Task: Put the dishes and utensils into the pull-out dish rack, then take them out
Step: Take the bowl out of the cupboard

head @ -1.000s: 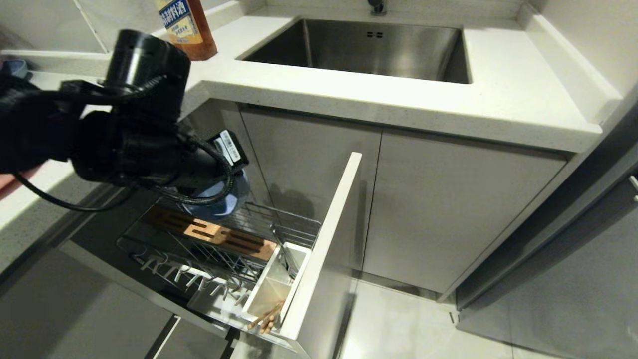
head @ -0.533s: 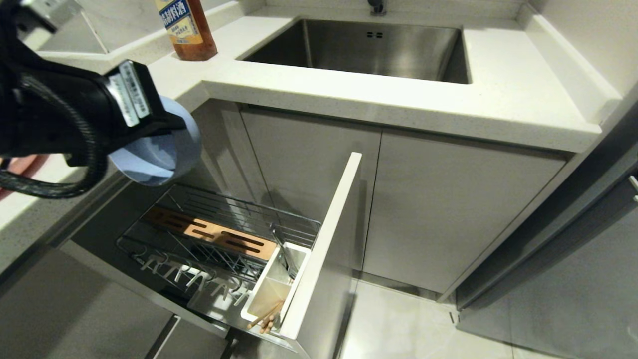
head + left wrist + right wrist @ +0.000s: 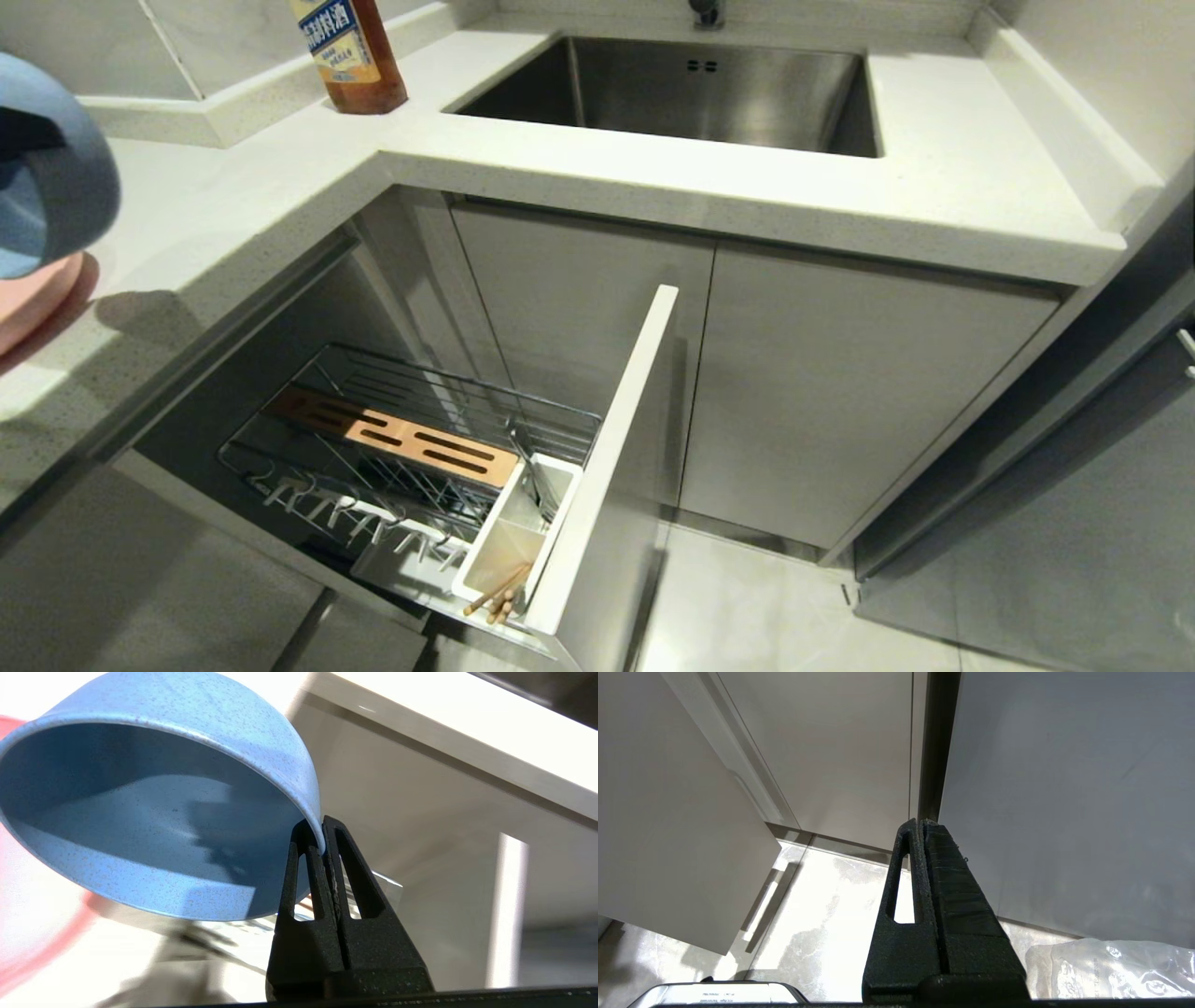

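Observation:
My left gripper (image 3: 321, 828) is shut on the rim of the light-blue bowl (image 3: 154, 812), which hangs tilted in the air. In the head view that bowl (image 3: 47, 177) shows at the far left edge, above the pale-pink plate (image 3: 33, 303) on the counter. The pull-out dish rack (image 3: 411, 448) stands open below, with its slotted wooden strip (image 3: 401, 437) bare. Wooden chopsticks (image 3: 498, 595) lean in the white utensil cup (image 3: 513, 541). My right gripper (image 3: 920, 823) is shut and empty, parked low over the floor. Spoon and fork are not visible.
The white counter (image 3: 653, 177) wraps around a steel sink (image 3: 681, 89). A brown bottle (image 3: 350, 56) stands at the counter's back corner. The rack's pale front panel (image 3: 607, 457) juts out into the floor space. Grey cabinet doors (image 3: 822, 392) close off the right.
My left arm has lifted the blue bowl out of the rack and carried it up and left, to over the counter by the pink plate. The arm itself has left the head view.

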Motion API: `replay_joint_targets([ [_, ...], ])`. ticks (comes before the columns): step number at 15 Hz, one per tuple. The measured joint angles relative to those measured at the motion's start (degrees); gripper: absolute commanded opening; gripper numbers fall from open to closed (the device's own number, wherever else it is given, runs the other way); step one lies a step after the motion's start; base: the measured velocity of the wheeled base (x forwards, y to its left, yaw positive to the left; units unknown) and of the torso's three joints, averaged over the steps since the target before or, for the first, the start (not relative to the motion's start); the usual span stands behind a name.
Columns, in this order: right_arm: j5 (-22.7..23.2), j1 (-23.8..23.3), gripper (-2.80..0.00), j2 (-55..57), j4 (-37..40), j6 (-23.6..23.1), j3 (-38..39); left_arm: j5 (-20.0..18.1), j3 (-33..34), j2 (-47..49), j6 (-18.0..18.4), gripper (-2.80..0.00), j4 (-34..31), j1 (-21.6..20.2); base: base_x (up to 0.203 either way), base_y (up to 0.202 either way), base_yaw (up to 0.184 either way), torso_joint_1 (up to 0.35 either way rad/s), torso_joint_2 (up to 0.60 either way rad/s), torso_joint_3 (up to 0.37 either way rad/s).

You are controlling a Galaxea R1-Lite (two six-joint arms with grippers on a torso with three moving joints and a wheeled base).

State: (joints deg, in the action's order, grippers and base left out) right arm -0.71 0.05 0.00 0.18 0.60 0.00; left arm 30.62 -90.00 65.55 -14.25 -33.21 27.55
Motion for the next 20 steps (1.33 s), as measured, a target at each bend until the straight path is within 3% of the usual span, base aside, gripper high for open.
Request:
replay_joint_targets([
  [5, 0.00, 0.00, -2.80, 0.00, 0.00, -0.02, 0.00, -0.04, -3.46, 1.12, 2.22, -2.80, -5.27, -16.22, 0.000, 0.000, 0.000, 0.000, 0.00, 0.000],
  [7, 0.01, -0.02, -2.80, 0.00, 0.00, -0.04, 0.00, -0.06, -6.18, 3.05, 3.10, -2.80, -10.14, -20.51, 0.000, 0.000, 0.000, 0.000, 0.00, 0.000],
  [11, 0.00, -0.02, -2.80, 0.00, -0.01, -0.02, 0.00, -0.01, -11.16, 7.22, 4.92, -2.80, -20.42, -24.84, 0.000, 0.000, 0.000, 0.000, 0.00, 0.000],
  [15, 0.01, 0.00, -2.80, 0.00, -0.01, 0.00, 0.00, -0.06, -13.14, 10.97, 7.48, -2.80, -21.36, -28.92, 0.000, 0.000, 0.000, 0.000, 0.00, 0.000],
  [20, 0.02, 0.00, -2.80, 0.00, 0.00, -0.02, 0.00, -0.09, -13.19, 13.60, 7.65, -2.80, -21.42, -29.67, 0.000, 0.000, 0.000, 0.000, 0.00, 0.000],
])
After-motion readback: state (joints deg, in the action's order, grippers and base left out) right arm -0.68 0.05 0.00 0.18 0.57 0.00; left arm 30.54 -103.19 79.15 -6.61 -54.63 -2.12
